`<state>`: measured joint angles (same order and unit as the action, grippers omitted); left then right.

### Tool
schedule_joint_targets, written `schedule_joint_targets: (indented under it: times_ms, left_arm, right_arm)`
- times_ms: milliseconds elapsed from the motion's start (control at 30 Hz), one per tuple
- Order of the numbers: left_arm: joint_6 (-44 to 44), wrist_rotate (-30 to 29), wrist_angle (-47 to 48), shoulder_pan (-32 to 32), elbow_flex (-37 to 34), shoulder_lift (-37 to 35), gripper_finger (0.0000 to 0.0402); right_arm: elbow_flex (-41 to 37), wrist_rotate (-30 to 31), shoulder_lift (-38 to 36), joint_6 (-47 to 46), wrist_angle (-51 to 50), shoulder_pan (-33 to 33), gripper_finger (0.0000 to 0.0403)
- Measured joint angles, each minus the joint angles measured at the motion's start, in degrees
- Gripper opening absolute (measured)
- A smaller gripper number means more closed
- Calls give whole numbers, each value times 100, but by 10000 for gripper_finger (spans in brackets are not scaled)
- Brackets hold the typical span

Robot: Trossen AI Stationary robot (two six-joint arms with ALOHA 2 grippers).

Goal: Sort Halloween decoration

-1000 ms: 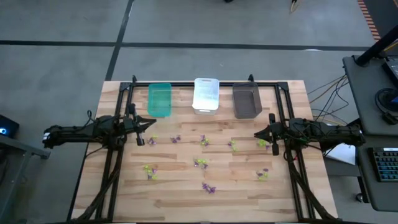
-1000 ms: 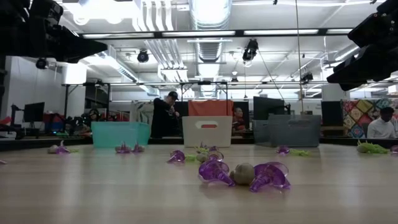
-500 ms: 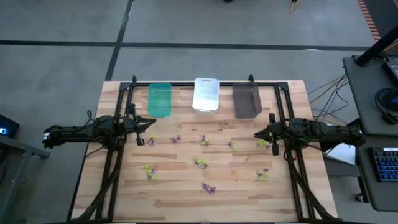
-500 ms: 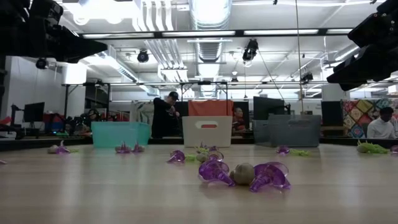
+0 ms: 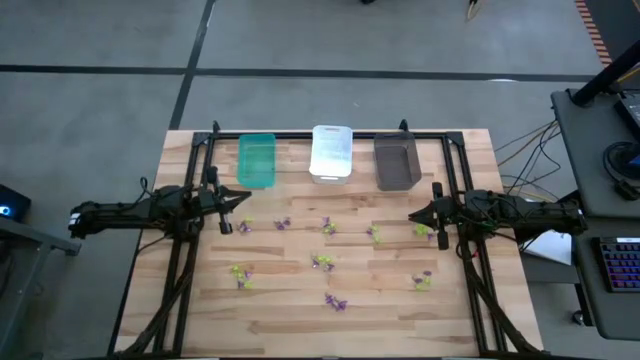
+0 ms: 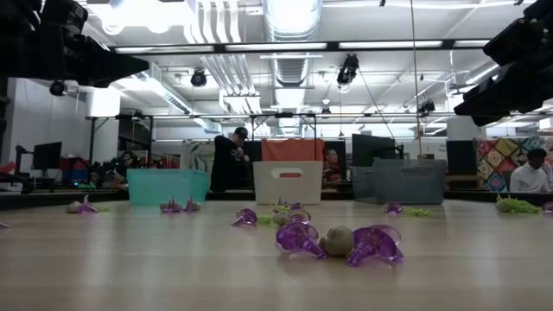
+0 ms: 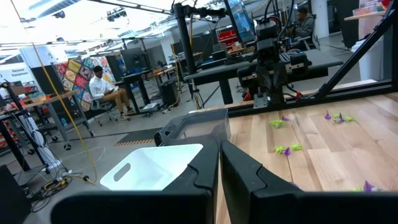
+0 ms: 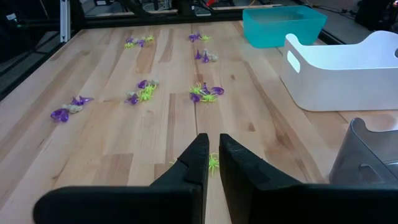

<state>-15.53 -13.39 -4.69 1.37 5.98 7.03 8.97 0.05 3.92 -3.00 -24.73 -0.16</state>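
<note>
Wooden slatted tabletop [image 5: 300,300] carries everything we see, with a workshop room behind it where a seated person [image 7: 104,87] and a standing person [image 6: 230,155] show. Three rectangular plastic bins sit in a row along the far edge: teal-green bin [image 5: 256,159] toward the left corner, white bin [image 5: 331,152] in the middle, dark grey bin [image 5: 396,162] toward the right corner.

Tiny spiky plastic Halloween trinkets [image 5: 323,262], purple and yellow-green with a few greyish, lie scattered across the middle and near half of the tabletop, all outside the bins. Nearest the near edge we see a purple pair with a greyish one between them [image 6: 339,241].

Left gripper [image 5: 243,199] hangs above the left edge, fingers pressed together, holding nothing. Right gripper [image 5: 415,216] hangs above the right edge, fingers nearly together with a thin slit between them, empty; one yellow-green trinket [image 8: 213,163] lies on the wood just beyond its tips.
</note>
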Motion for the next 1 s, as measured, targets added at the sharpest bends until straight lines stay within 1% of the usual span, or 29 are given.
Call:
schedule_joint_targets:
  times_ms: [200, 333, 467, 500, 600, 633, 700, 800, 833, 867, 933, 1000]
  left_arm:
    - [0, 0, 0, -2, 0, 1, 0]
    - [0, 0, 0, -2, 0, 0, 0]
    - [75, 0, -2, -2, 0, 0, 0]
    - [372, 7, -2, -2, 0, 0, 0]
    - [2110, 87, -124, -2, -2, 2, 0]
    - [2539, 65, -247, -2, -2, 4, 0]
    - [2893, -54, -458, 4, -2, 6, 0]
    - [2934, -90, -696, 4, -2, 14, 0]
    - [2896, -90, -756, 4, -2, 15, 0]
    - [2814, -92, -823, 4, -2, 13, 0]
    - [2646, -97, -966, 4, -2, 11, 0]
    - [2616, -105, -1047, 4, -2, 11, 0]
  right_arm:
    - [0, 10, 0, 82, 3, 1, 29]
    - [0, 441, 0, 1377, 42, 0, 29]
    - [0, 449, 9, 2278, 40, 2, 29]
    - [0, 451, 11, 2403, 41, 0, 29]
    - [0, 452, 9, 2555, 45, 0, 29]
    - [0, 452, 9, 2555, 63, 0, 29]
    - [0, 451, -1, 2552, 66, 0, 29]
    - [0, 450, 5, 2550, 70, 0, 29]
    - [0, 441, 5, 2426, 79, 0, 29]
    - [-1, 398, 8, 2060, 121, 0, 29]
    - [-4, 265, 34, 889, 440, 1, 29]
    - [-4, 385, 54, -315, 1046, 0, 29]
